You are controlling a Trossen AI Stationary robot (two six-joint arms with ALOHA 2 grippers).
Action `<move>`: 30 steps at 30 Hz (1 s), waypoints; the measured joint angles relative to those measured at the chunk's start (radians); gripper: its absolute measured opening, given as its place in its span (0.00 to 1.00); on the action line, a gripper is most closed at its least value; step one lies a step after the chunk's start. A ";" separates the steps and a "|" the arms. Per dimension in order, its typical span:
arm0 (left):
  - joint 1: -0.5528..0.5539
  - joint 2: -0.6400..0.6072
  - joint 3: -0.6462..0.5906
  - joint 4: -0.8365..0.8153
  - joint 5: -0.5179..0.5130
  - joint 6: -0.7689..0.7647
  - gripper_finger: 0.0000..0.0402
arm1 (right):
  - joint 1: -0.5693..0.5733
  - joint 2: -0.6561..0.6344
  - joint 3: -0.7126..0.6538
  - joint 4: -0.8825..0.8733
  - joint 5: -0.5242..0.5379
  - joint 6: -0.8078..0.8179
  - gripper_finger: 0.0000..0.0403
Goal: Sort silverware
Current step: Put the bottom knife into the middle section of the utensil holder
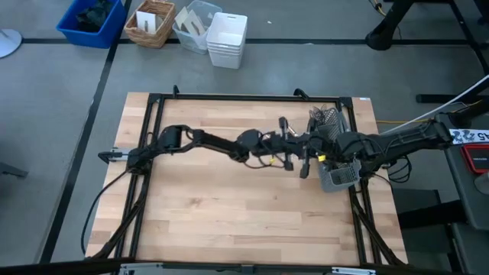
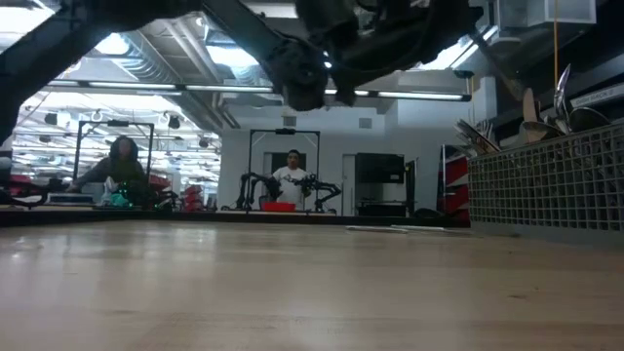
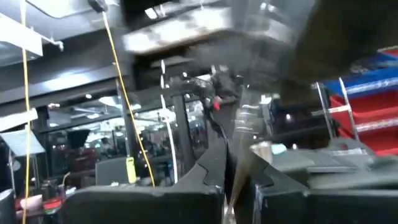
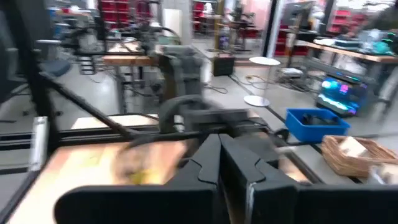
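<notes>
Bare wood of the desk [image 2: 292, 292] fills the near ground, and no fork, spoon or knife shows lying loose on it in either the low or the high view. Farther back on the right stands a wire-mesh caddy [image 2: 546, 185], with the silverware [image 2: 531, 112] standing upright in it, handles and bowls poking above the rim. How the pieces are split among compartments cannot be made out, so I judge the sorting well along or near its end, though not surely finished.

Above the desk, just left of the caddy, both arms meet. The left tool [image 3: 236, 168] is clenched, and a slim shiny strip rises from between its fingers [image 3: 208, 171]; it looks like one piece of silverware pinched there, perhaps the last to be placed, though it is too blurred to name its kind. The right tool [image 4: 219, 149] is clenched too, with nothing showing between its fingers.
</notes>
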 joint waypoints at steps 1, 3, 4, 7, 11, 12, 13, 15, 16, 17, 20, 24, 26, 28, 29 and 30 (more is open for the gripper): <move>0.012 0.012 0.033 -0.013 0.018 -0.007 0.00 | 0.001 -0.003 0.000 -0.003 -0.010 0.000 0.03; 0.031 0.027 0.094 -0.068 0.042 -0.007 0.00 | 0.003 -0.010 0.000 0.000 -0.020 0.000 0.03; 0.040 0.033 0.120 -0.118 0.045 -0.006 0.00 | 0.002 -0.014 0.000 -0.002 -0.023 0.000 0.03; 0.063 0.044 0.171 -0.268 0.052 -0.019 0.00 | 0.001 -0.017 0.000 0.003 -0.036 0.000 0.03; 0.079 0.077 0.204 -0.288 0.067 -0.027 0.00 | 0.001 -0.016 0.000 0.000 -0.043 0.000 0.03; 0.080 0.088 0.216 -0.270 0.070 -0.031 0.00 | 0.001 -0.016 0.000 0.001 -0.043 0.000 0.03; 0.082 0.100 0.227 -0.256 0.071 -0.035 0.00 | 0.001 -0.016 0.000 0.000 -0.043 0.000 0.03; 0.083 0.128 0.257 -0.251 0.071 -0.040 0.00 | 0.001 -0.016 0.000 0.000 -0.043 0.000 0.03; 0.083 0.144 0.275 -0.250 0.071 -0.049 0.00 | 0.001 -0.016 0.000 0.002 -0.043 0.000 0.03; 0.083 0.161 0.292 -0.255 0.072 -0.059 0.00 | 0.001 -0.016 0.000 0.002 -0.044 0.000 0.03; 0.083 0.207 0.345 -0.260 0.075 -0.073 0.00 | 0.001 -0.016 0.000 -0.004 -0.046 0.000 0.03; 0.084 0.238 0.391 -0.279 0.074 -0.055 0.00 | 0.001 -0.016 0.000 -0.014 -0.047 0.000 0.03; 0.086 0.240 0.401 -0.313 0.070 -0.053 0.00 | 0.001 -0.016 0.000 -0.016 -0.047 0.000 0.03; 0.090 0.240 0.406 -0.346 0.068 -0.052 0.00 | 0.001 -0.016 0.000 -0.016 -0.046 0.000 0.03; 0.091 0.241 0.410 -0.359 0.067 -0.052 0.00 | 0.001 -0.016 0.000 -0.016 -0.046 0.000 0.03; 0.093 0.242 0.414 -0.367 0.067 -0.052 0.00 | 0.001 -0.016 0.000 -0.016 -0.046 0.000 0.03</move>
